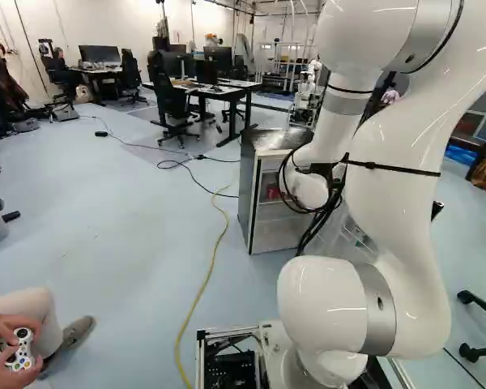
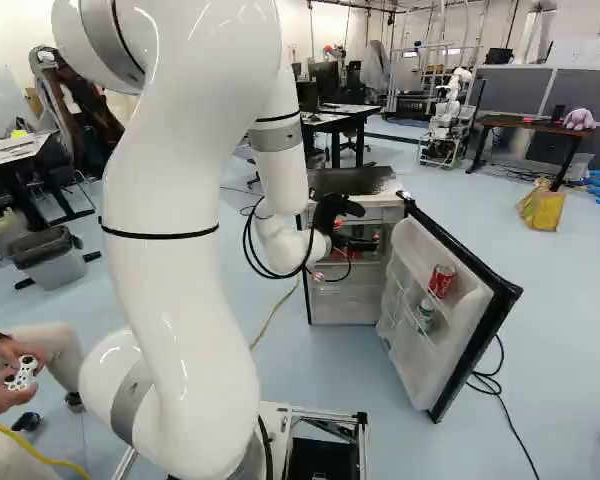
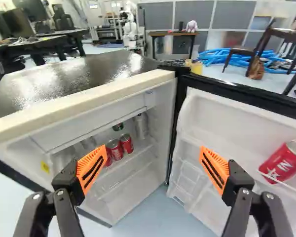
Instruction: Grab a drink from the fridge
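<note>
Dark-topped and white-lined, a small fridge [image 1: 246, 194] stands in the left base view. Right base view: my black jaws [image 2: 365, 227] are by its opening. Wrist view: they gape wide; red metal cans [image 3: 127, 143] stand shelved ahead, another red can [image 3: 282, 163] in the open white door [image 3: 237, 126].

So the fridge top [image 3: 79, 79] is dark and super glossy, the door's inner lining [image 3: 222, 123] looks like smooth white plastic, and those red cans [image 3: 126, 143] are shiny metal.
</note>
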You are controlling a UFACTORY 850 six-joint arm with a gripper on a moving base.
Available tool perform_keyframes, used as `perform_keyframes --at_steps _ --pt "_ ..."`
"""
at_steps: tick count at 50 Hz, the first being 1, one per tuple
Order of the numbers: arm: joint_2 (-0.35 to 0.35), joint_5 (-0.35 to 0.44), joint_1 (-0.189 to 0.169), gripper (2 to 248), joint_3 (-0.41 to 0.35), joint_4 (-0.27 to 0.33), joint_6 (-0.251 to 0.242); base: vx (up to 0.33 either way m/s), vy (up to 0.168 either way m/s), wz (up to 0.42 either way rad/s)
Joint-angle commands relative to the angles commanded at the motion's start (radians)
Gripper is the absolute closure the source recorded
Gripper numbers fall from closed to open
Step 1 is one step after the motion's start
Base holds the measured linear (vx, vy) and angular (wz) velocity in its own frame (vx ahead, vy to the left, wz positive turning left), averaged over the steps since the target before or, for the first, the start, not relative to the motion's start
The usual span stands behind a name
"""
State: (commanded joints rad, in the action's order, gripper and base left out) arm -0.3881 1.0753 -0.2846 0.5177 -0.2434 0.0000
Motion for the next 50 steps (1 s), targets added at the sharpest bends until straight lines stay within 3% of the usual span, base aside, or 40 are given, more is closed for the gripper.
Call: perform_keyframes --at_steps 37,50 --pt "-0.008 -0.157 0.0 3 0.003 0.383 0.0 0.0 0.0 0.0" --pt "-0.048 -0.166 0.0 3 0.017 0.42 0.0 0.0 0.0 0.0"
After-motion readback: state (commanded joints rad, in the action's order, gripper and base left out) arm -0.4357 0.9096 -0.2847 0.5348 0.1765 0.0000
